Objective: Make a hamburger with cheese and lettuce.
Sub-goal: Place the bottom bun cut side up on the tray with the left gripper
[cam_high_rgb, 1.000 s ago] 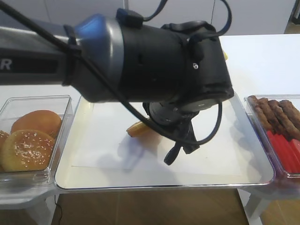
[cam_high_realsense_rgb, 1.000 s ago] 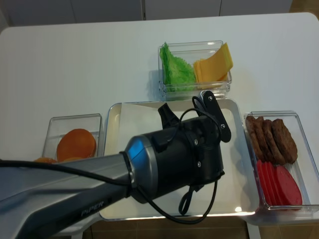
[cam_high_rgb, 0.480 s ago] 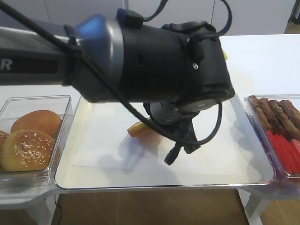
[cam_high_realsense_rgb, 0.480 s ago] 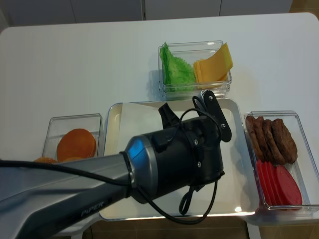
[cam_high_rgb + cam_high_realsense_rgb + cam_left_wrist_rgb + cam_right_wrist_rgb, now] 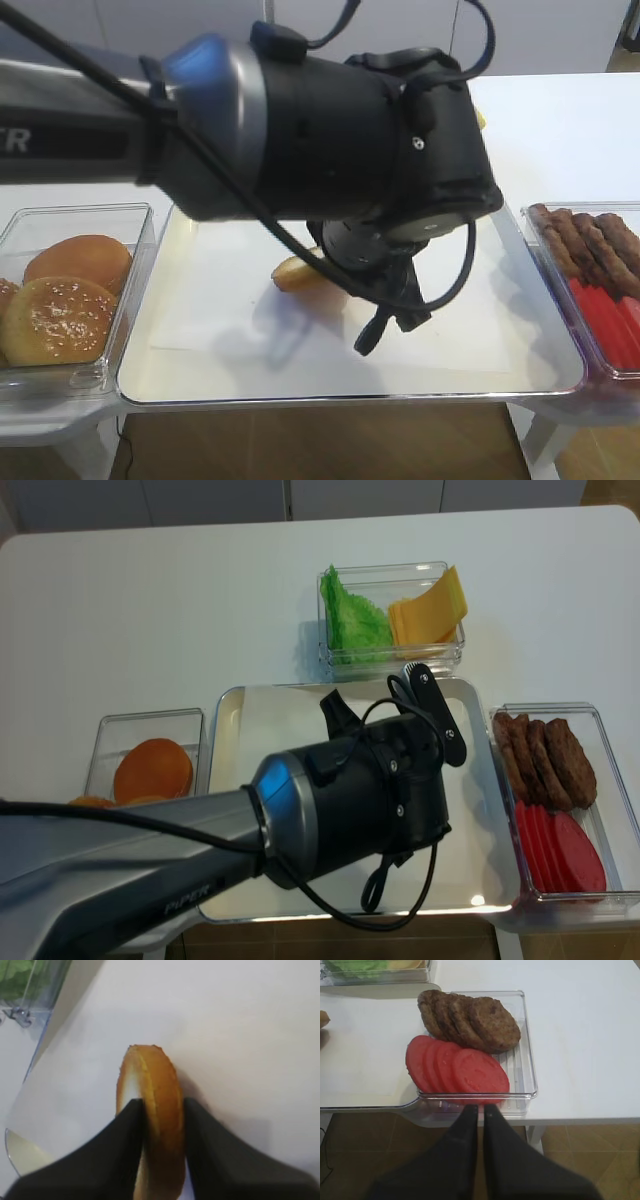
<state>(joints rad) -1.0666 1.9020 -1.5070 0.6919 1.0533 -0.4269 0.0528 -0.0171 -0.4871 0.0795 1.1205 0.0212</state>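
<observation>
A white tabletop carries a shallow white metal tray, where the left gripper has begun loosening its clamp on the golden-brown bun half, the hamburger, which stands on edge near the tray's middle, fingers still flanking it. Placement looks nearly done. Green ruffled lettuce and yellow cheese slices wait beyond the tray's far edge. The right gripper hangs clenched, empty.
</observation>
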